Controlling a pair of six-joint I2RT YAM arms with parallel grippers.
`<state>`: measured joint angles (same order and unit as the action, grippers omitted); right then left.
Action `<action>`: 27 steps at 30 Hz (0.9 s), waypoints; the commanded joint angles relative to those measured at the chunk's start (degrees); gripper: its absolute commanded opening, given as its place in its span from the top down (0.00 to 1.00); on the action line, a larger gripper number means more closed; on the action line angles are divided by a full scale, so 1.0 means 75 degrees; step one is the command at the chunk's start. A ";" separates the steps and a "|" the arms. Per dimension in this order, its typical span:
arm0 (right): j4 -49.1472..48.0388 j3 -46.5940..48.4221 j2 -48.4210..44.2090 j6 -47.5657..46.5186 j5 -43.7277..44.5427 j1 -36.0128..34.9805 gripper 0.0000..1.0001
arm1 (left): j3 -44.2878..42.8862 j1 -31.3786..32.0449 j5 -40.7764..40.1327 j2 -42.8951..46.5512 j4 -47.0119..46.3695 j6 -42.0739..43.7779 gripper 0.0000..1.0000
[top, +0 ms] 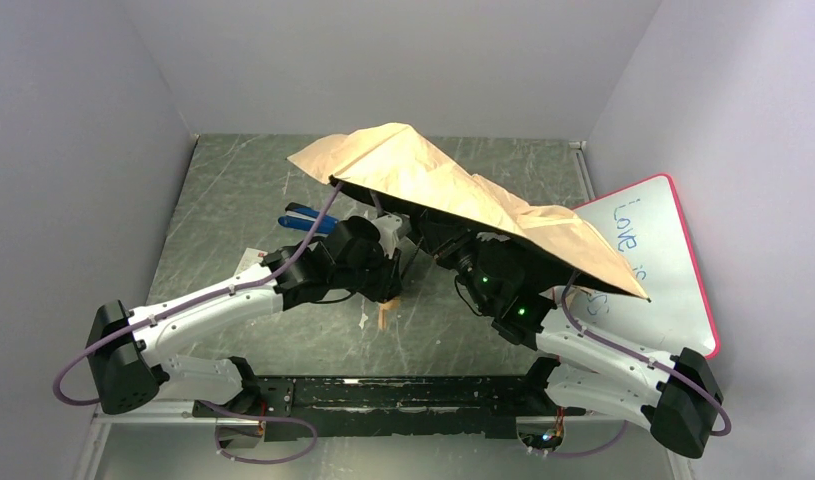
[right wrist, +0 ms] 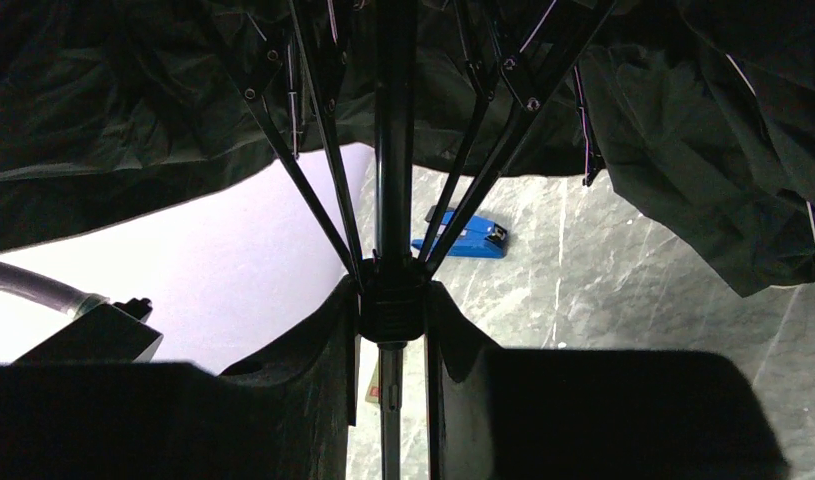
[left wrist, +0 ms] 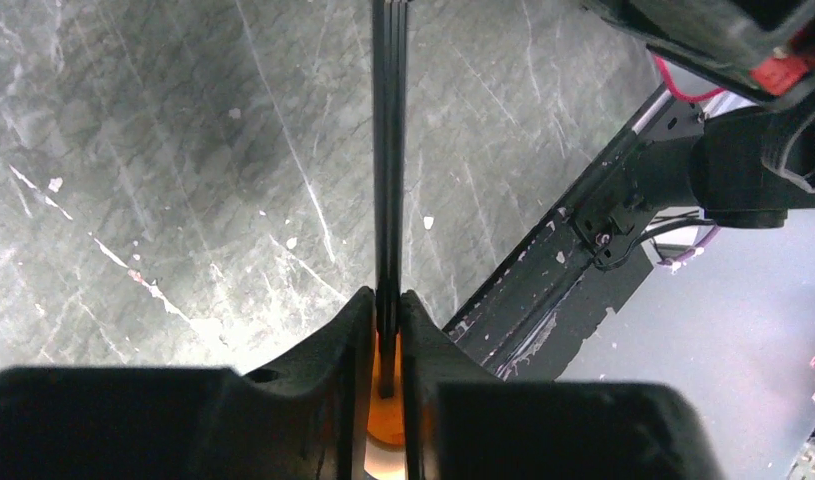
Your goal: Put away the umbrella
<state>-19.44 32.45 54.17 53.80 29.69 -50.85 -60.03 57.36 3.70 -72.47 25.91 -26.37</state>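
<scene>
Spanning the frame centre, the umbrella (top: 453, 190) stands open; left gripper (left wrist: 388, 305) jaws clamp its thin shaft (left wrist: 388, 150), right gripper (right wrist: 391, 295) jaws clamp the rib hub (right wrist: 391, 322) under the canopy.

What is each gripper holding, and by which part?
Both hold the cream-beige fabric folding umbrella: left gripper on its thin dark shaft, right gripper on the black runner collar where ribs meet.
</scene>
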 commanded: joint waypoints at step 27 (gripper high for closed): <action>0.0384 -0.0099 0.0307 0.1043 -0.0149 -0.1226 1.00 | -0.0914 -0.0616 -0.0482 -0.0138 -0.1000 -0.0169 0.95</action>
<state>-20.75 28.53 55.24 59.37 32.86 -57.58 -63.37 55.37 4.99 -75.37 29.04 -28.25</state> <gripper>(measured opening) 0.247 0.078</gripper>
